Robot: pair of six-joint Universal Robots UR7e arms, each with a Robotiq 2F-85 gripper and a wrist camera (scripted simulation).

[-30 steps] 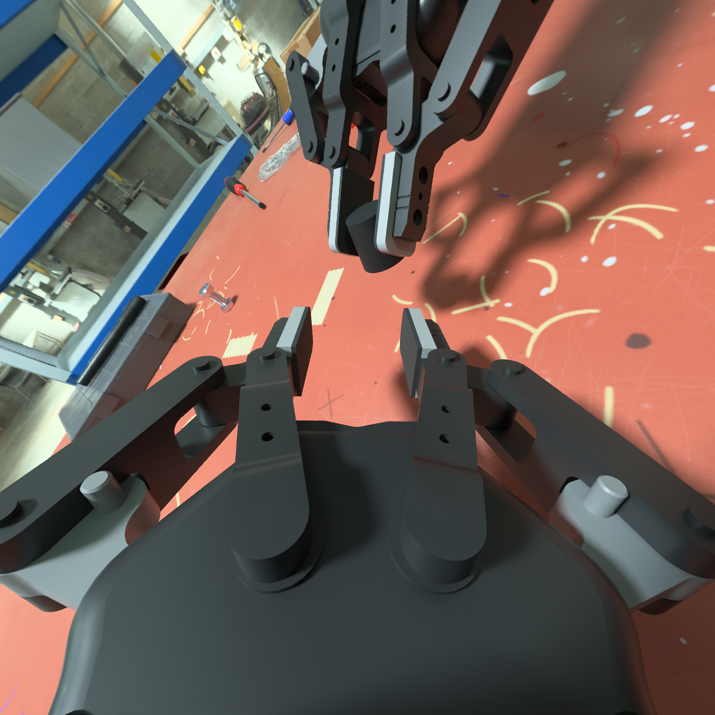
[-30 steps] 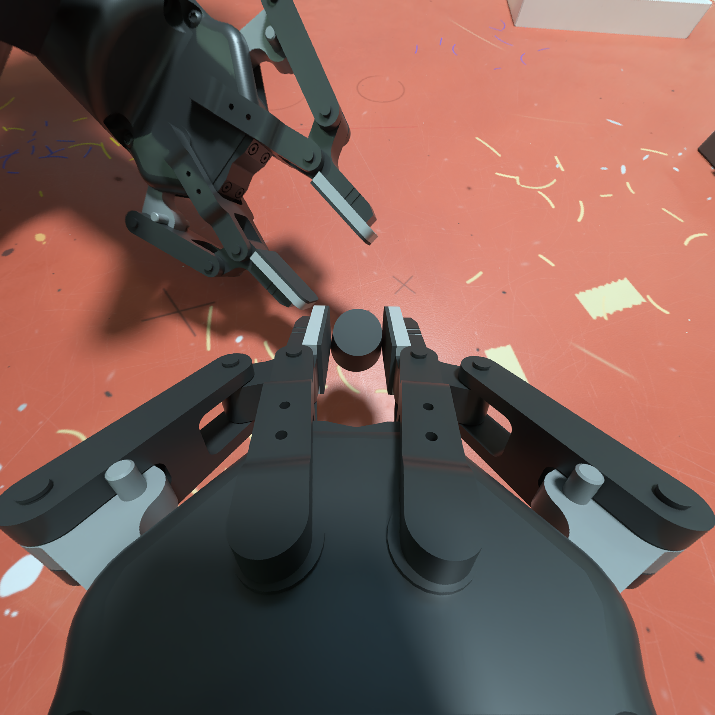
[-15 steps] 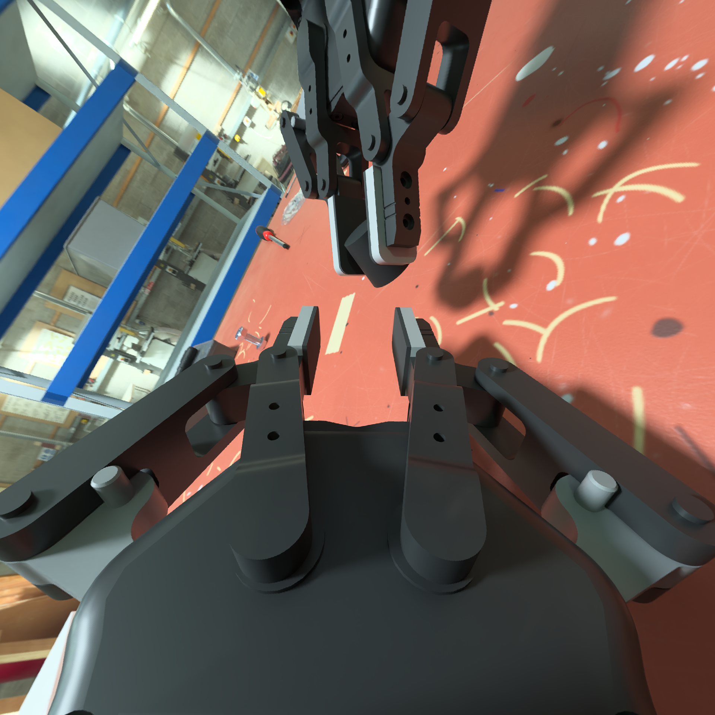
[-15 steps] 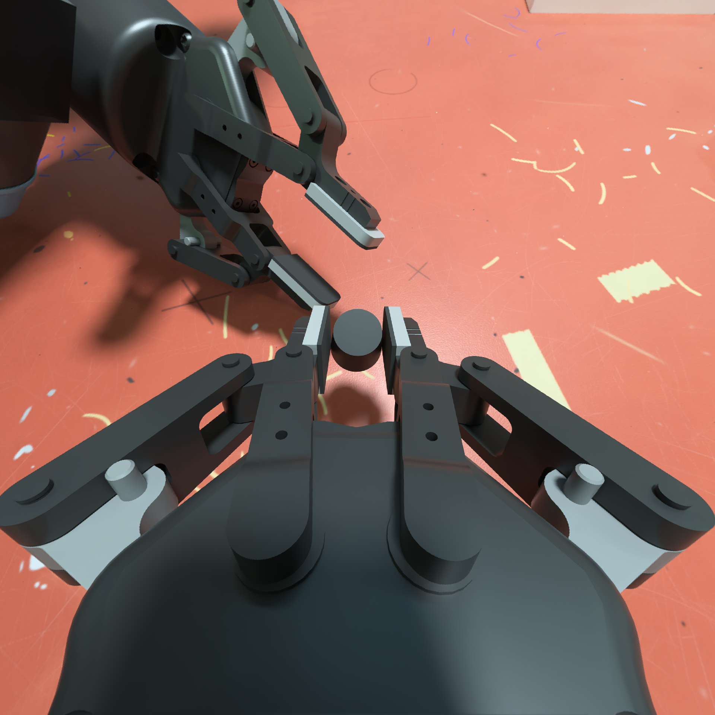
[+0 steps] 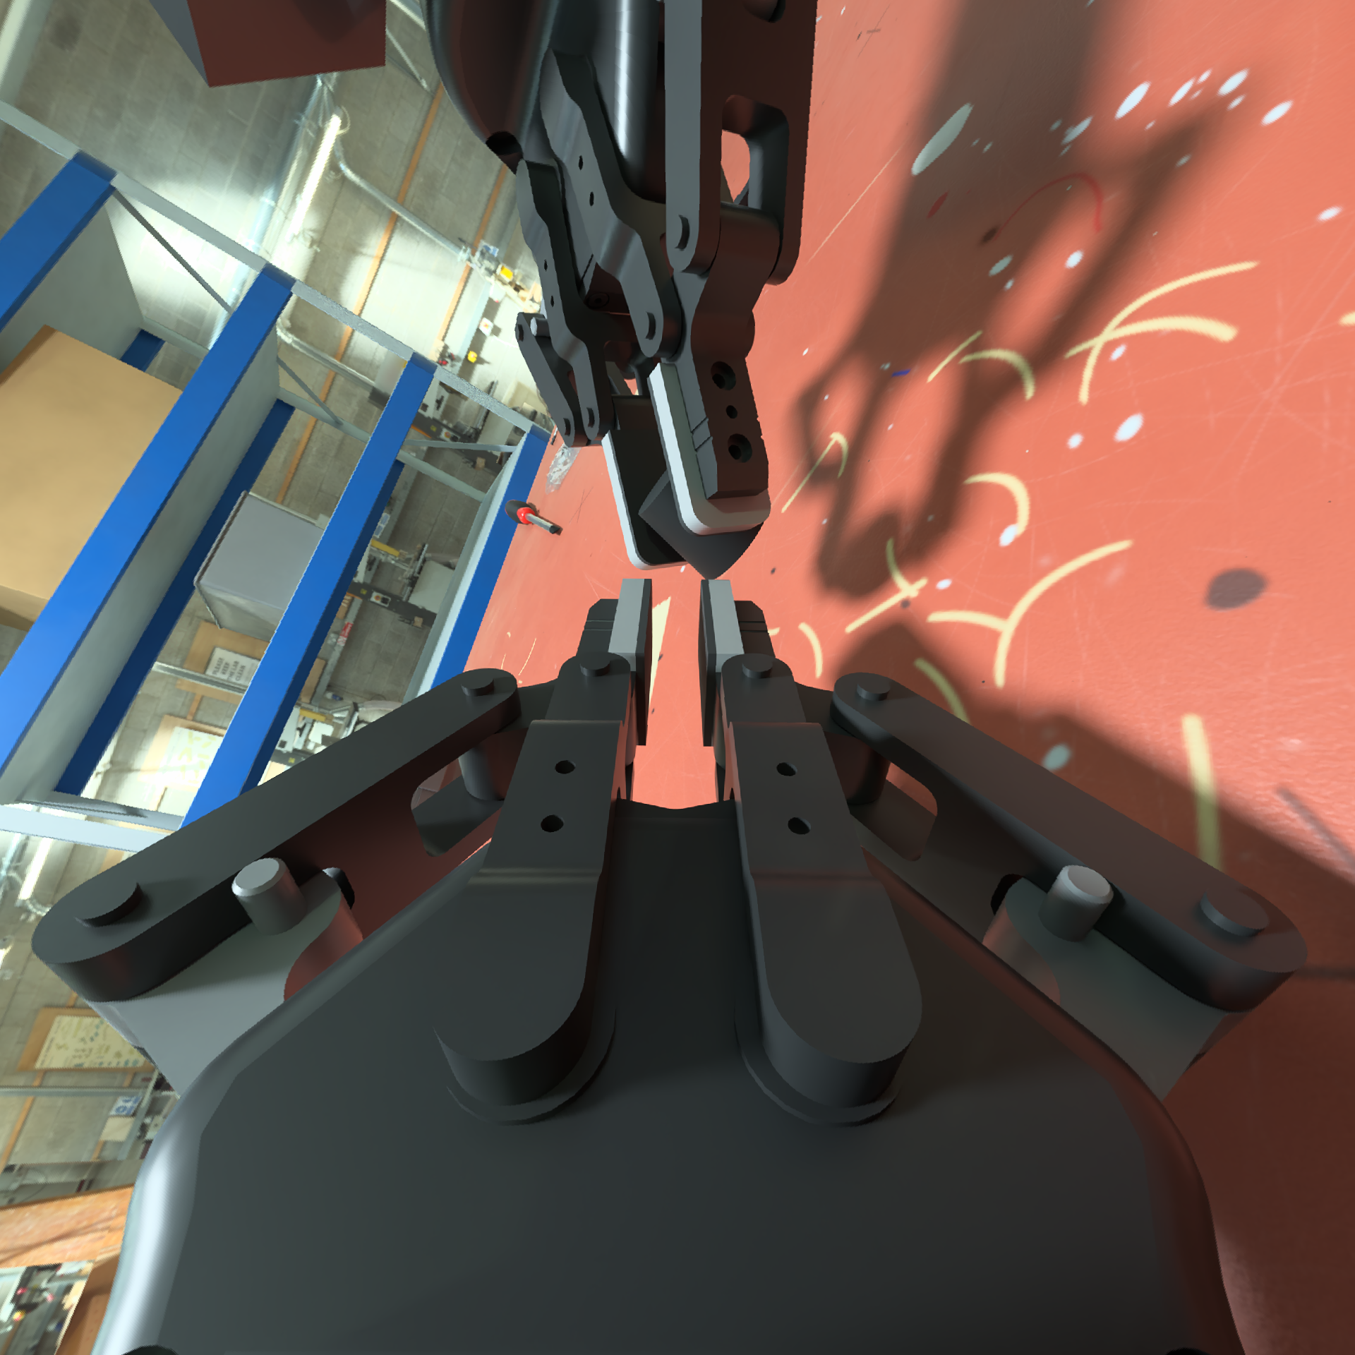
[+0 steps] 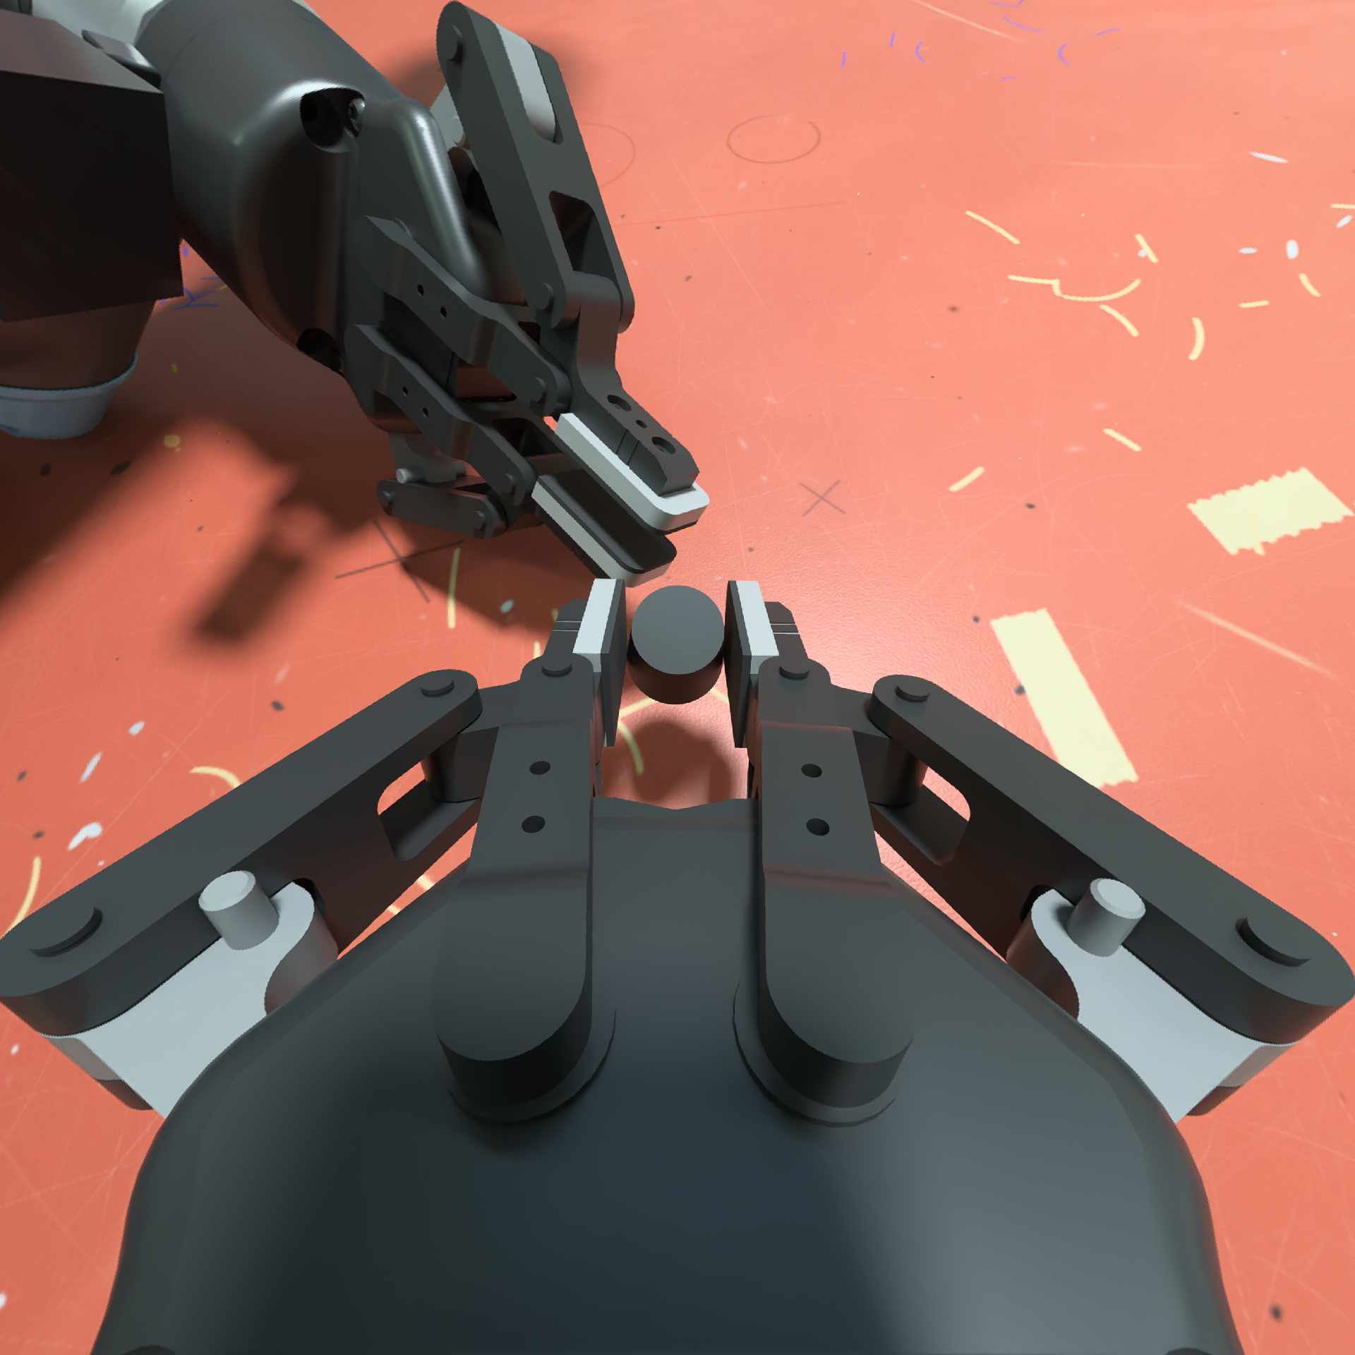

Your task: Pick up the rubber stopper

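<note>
The rubber stopper [image 6: 674, 638] is a dark grey round plug. My right gripper [image 6: 674, 608] is shut on it, one pad on each side, and holds it above the red table [image 6: 953, 403], where its shadow falls. In the left wrist view the stopper [image 5: 700, 550] pokes out below the right gripper's fingertips [image 5: 689, 535], just ahead of my left gripper [image 5: 676, 608]. The left gripper is closed to a narrow gap and holds nothing. In the right wrist view its fingertips [image 6: 638, 528] sit close to the stopper's upper left, not touching it.
A blue shelf frame [image 5: 330, 476] with a cardboard box [image 5: 66, 454] stands past the table's edge. A red-handled screwdriver [image 5: 531, 517] and a clear plastic bag [image 5: 561, 465] lie near that edge. Yellow tape patches [image 6: 1063, 696] mark the table.
My left gripper's fingers have closed from wide apart to a narrow gap and moved closer to the stopper. The right gripper has kept its hold and come down a little.
</note>
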